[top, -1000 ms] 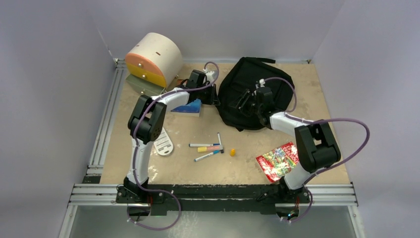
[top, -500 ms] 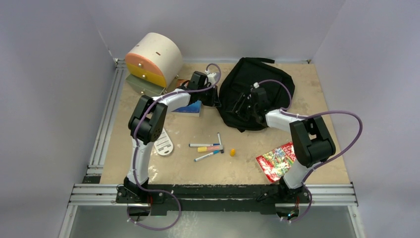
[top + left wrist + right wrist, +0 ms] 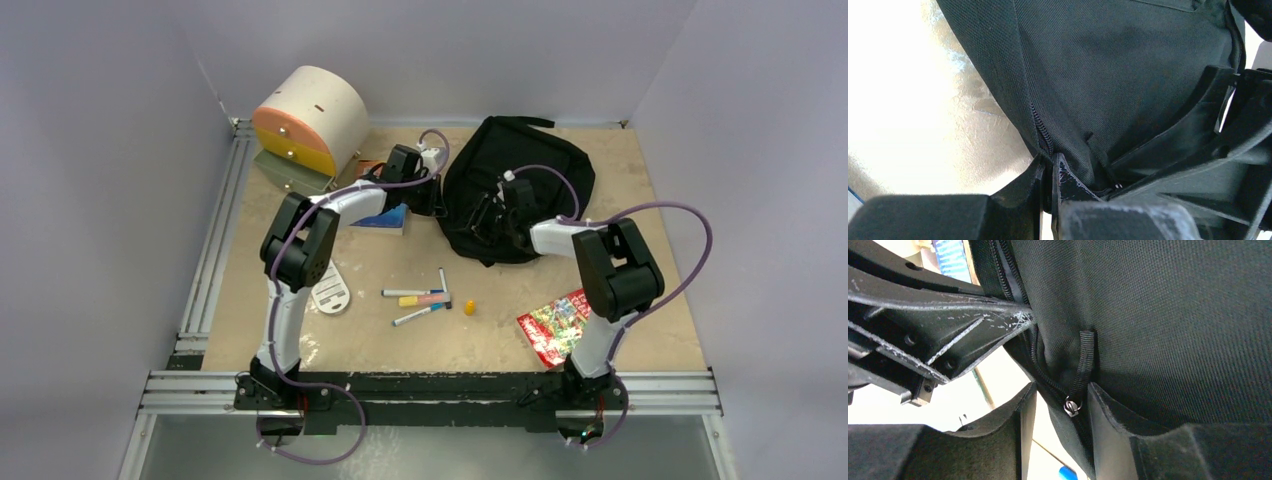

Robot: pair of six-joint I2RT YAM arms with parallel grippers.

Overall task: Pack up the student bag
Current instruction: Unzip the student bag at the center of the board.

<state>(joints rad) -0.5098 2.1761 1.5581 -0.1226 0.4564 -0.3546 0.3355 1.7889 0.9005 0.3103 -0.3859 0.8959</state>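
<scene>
Left wrist: left hand [image 3: 1048, 167] pinched shut on student bag [image 3: 1108, 65] zipper seam. Right hand [image 3: 1060, 400] parted, straddling zipper pull [image 3: 1071, 407], probably not gripping.

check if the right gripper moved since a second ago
Yes. The right gripper has moved lower at the student bag.

The right arm [image 3: 612, 272] has folded inward, its elbow now nearer the middle, and its purple cable [image 3: 695, 225] loops tighter. The right hand [image 3: 484, 215] has moved lower at the student bag [image 3: 548, 165] — close to the left hand [image 3: 432, 195] — whose forearm still covers part of the blue book [image 3: 390, 220].
</scene>
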